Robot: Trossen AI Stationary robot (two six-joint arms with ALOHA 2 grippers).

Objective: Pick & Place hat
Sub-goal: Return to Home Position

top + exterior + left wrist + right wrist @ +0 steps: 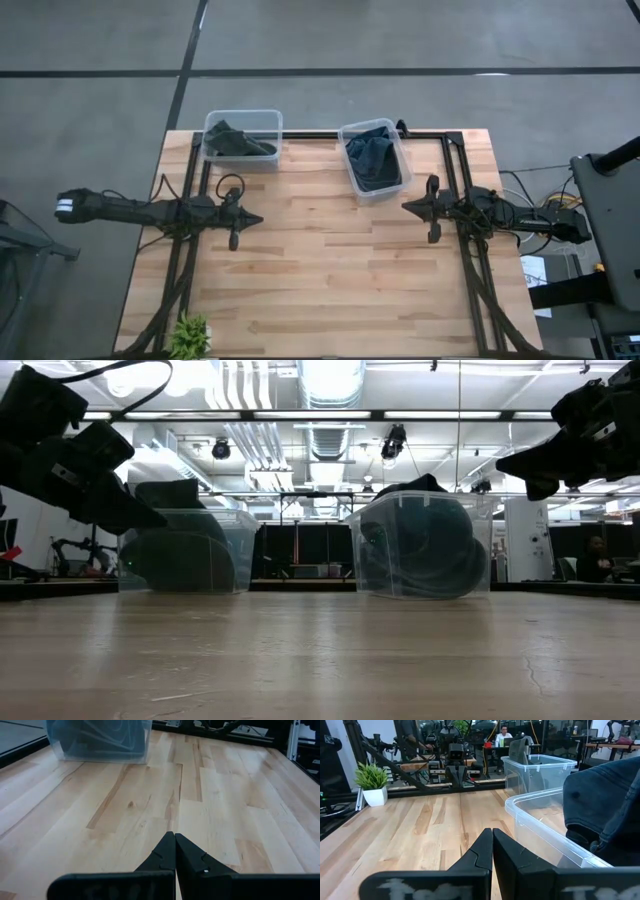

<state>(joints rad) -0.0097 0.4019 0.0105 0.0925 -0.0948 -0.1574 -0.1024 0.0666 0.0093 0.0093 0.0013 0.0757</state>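
Two clear plastic bins stand near the table's far edge. The left bin [243, 139] holds a dark grey hat [238, 140]. The right bin [373, 159] holds a dark blue hat [373, 162], whose crown rises above the rim in the right wrist view [600, 805]. My left gripper [258, 219] hovers shut over the table's left half, nearer than the left bin. My right gripper [405, 207] hovers shut on the right, just nearer than the right bin. Both touch nothing.
A small potted plant [189, 336] stands at the table's near left corner. Dark frame rails [463, 190] run along the table's left, right and far sides. Bare wood [330, 260] lies between the arms and toward the near edge.
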